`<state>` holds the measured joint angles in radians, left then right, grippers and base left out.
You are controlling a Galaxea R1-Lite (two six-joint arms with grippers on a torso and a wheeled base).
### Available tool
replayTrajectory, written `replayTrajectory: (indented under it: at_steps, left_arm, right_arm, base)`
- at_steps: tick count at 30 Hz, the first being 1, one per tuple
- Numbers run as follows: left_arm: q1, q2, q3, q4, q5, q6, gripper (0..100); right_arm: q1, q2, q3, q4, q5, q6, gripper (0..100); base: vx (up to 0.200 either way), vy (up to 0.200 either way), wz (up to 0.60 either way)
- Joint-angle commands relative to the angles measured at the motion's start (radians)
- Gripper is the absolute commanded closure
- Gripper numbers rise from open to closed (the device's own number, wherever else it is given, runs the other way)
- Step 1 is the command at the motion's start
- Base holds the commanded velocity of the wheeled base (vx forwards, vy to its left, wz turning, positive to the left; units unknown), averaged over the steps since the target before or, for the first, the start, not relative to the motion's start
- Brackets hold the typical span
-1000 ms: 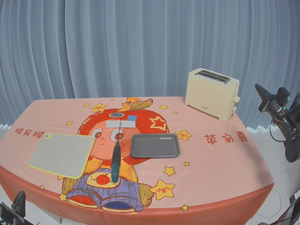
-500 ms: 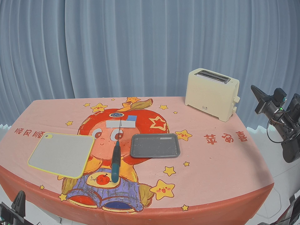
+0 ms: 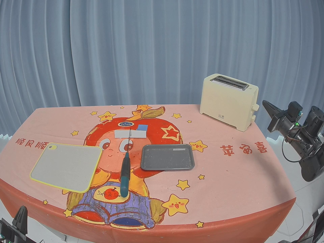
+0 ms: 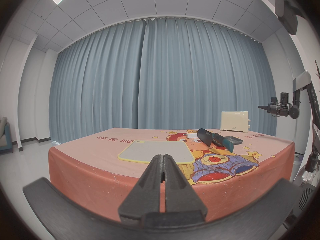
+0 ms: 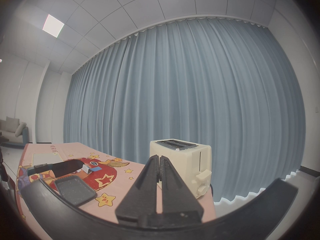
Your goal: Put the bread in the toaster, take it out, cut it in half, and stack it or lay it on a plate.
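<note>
1. Head view, desk (image 3: 233, 183) read as a clock with 6 nearest the robot: left jaws sit low off the desk edge at 7 o'clock, pressed together and holding nothing.
2. Cutting board (image 3: 65, 166) at 8 o'clock, flat, nothing on it.
3. Knife (image 3: 125, 172) at 6 o'clock, just beside the board. Its handle is toward the robot and its blade points to 12.
4. Pale flat slab (image 3: 121, 134) at the centre, under the blade tip, with a small blue piece (image 3: 142, 127) at its far corner. Cannot tell if this slab is the bread; nothing else bread-like is on the desk.
5. If it is the bread, it is probably light, soft and easy to crush. It lies flat, so the hold is likely a gentle pinch on one short edge, clear of the blade.
6. Grey tray (image 3: 167, 157) sits just right of the knife, apart from the slab. It likely serves as the plate.
7. Toaster (image 3: 228, 101) at 2 o'clock, slots facing up, nothing poking out of them.
8. Right jaws hang off the desk edge at 3 o'clock, near the toaster's lever side but apart from it. They are clenched on nothing.
</note>
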<state>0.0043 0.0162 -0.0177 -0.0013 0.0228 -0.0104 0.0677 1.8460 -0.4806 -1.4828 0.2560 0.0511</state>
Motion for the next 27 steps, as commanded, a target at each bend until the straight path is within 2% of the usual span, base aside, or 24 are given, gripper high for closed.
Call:
replayTrajectory:
  at_steps: [1,5,8,9,10,14,19,20,21,22,24,25,27]
  left_arm:
    - [0.000,-0.004,0.018,0.000,0.000,0.000,100]
    - [0.000,-0.004,0.018,0.000,0.000,0.000,100]
    - [0.000,-0.004,0.018,0.000,0.000,0.000,100]
    - [0.000,-0.004,0.018,0.000,0.000,0.000,100]
    - [0.000,-0.004,0.018,0.000,0.000,0.000,100]
    - [0.000,-0.004,0.018,0.000,0.000,0.000,100]
    - [0.000,-0.004,0.018,0.000,0.000,0.000,100]
    - [0.000,-0.004,0.018,0.000,0.000,0.000,100]
    - [0.000,-0.004,0.018,0.000,0.000,0.000,100]
    - [0.000,-0.004,0.018,0.000,0.000,0.000,100]
    - [0.000,-0.004,0.018,0.000,0.000,0.000,100]
    - [0.000,-0.004,0.018,0.000,0.000,-0.002,100]
    - [0.000,-0.004,0.018,0.000,0.000,0.000,100]
  right_arm:
    - [0.017,-0.033,0.043,-0.001,-0.003,0.001,100]
    - [0.044,-0.071,0.076,0.009,-0.004,0.012,100]
    - [0.081,-0.074,0.100,0.010,-0.046,0.012,100]
    - [0.081,-0.074,0.100,0.010,-0.046,0.012,100]
    - [0.100,-0.076,0.111,0.012,-0.072,0.012,100]
    - [0.129,-0.088,0.140,0.015,-0.086,0.012,100]
    - [0.173,-0.088,0.163,0.016,-0.165,0.015,100]
    - [0.195,-0.085,0.168,0.016,-0.198,0.024,100]
    - [0.198,-0.085,0.168,0.016,-0.199,0.027,100]
    - [0.238,-0.086,0.191,0.016,-0.234,0.076,100]
    - [0.245,-0.088,0.197,0.016,-0.242,0.087,100]
    - [0.294,-0.093,0.224,0.015,-0.291,0.130,100]
    - [0.307,-0.088,0.226,0.012,-0.317,0.127,100]
  base:
    - [0.000,0.000,0.00]
    - [0.000,0.000,0.00]
    - [0.000,0.000,0.00]
    - [0.000,0.000,0.00]
    - [0.000,0.000,0.00]
    - [0.000,0.000,0.00]
    - [0.000,0.000,0.00]
    - [0.000,0.000,0.00]
    - [0.000,0.000,0.00]
    - [0.000,0.000,0.00]
    - [0.000,0.000,0.00]
    - [0.000,0.000,0.00]
    - [0.000,0.000,0.00]
